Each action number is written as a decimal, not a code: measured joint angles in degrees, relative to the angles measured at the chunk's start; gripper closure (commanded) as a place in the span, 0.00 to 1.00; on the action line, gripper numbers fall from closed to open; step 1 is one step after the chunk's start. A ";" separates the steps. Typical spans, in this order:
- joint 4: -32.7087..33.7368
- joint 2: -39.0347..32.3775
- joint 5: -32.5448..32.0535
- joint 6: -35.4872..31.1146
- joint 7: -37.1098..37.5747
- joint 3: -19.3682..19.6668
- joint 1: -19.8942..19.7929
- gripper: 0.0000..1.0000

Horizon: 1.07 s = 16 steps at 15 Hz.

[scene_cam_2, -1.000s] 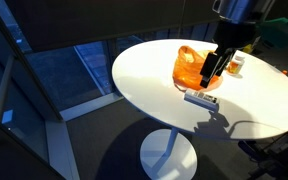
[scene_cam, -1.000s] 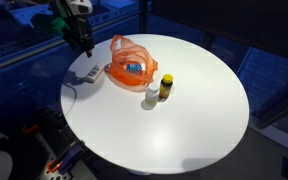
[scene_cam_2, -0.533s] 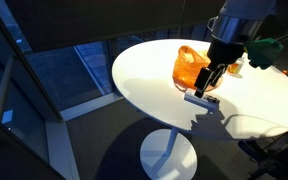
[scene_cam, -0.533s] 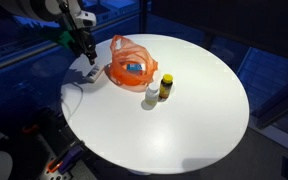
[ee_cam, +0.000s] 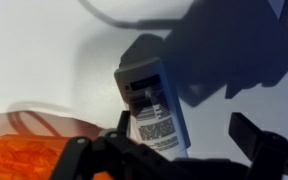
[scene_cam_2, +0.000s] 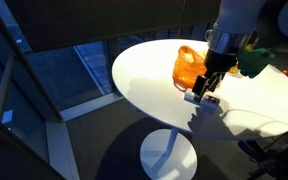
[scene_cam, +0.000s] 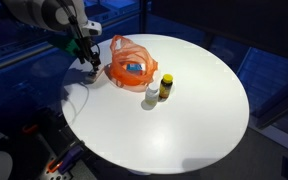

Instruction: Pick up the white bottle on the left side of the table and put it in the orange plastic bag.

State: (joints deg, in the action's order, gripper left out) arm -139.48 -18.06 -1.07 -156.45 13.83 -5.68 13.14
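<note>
The end effector [ee_cam: 184, 142] hangs low over the desk [scene_cam: 189, 130] with its dark fingers [ee_cam: 260, 142] spread apart, clamped on nothing. The white bottle [ee_cam: 152, 104] lies flat on the desk between and just ahead of them. It is a flat, box-like piece with rounded edges. Its long axis runs away from the end effector, with the plain greyish end farthest out and the printed label nearest the fingers. In an exterior view it lies at the desk's edge [scene_cam_2: 202, 98], just beside the orange bag [scene_cam_2: 191, 64]. The bag is thin, crinkled, see-through plastic, open at the top, and a blue thing [scene_cam: 134, 68] shows inside it. Beyond the bag stand a small white jar [scene_cam: 152, 96] and a yellow bottle [scene_cam: 165, 88], side by side on the round, smooth white desk.
</note>
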 measured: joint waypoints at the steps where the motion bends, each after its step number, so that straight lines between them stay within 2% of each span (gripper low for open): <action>1: 0.34 -0.56 0.00 0.00 0.16 0.38 0.31 0.00; 8: 2.08 -3.12 -0.17 0.00 0.60 2.30 2.02 0.00; 10: 2.27 -3.50 -0.45 0.00 0.66 2.65 2.26 0.09; 14: 2.54 -3.94 -0.66 0.00 0.69 3.08 2.43 0.50; 16: 2.67 -4.00 -0.66 0.00 0.69 3.16 2.43 0.66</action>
State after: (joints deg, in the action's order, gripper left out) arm -136.81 -22.05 -1.74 -156.45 14.52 -2.52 15.57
